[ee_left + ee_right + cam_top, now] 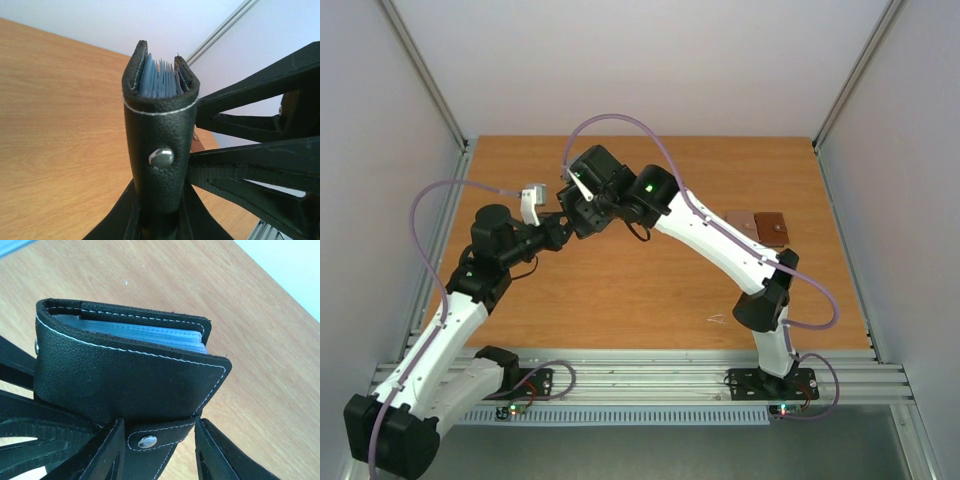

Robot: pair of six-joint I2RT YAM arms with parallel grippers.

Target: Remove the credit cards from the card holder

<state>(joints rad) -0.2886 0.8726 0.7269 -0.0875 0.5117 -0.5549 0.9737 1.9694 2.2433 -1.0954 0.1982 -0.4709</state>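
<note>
The black card holder (157,130) is held up off the table, folded nearly shut. Its pale blue-grey pockets (159,80) show at the open edge, and in the right wrist view (140,332) too. The credit cards are tucked inside and cannot be told from the pockets. My left gripper (159,220) is shut on the holder's lower end. My right gripper (157,450) is open, with its fingers on either side of the snap strap (160,437). In the top view both grippers meet over the left middle of the table, left gripper (560,228) and right gripper (582,215), and they hide the holder.
A brown two-tone wallet-like piece (760,227) lies on the wooden table (640,290) at the right, behind the right arm. Metal frame posts and white walls stand round the table. The aluminium rail runs along the near edge.
</note>
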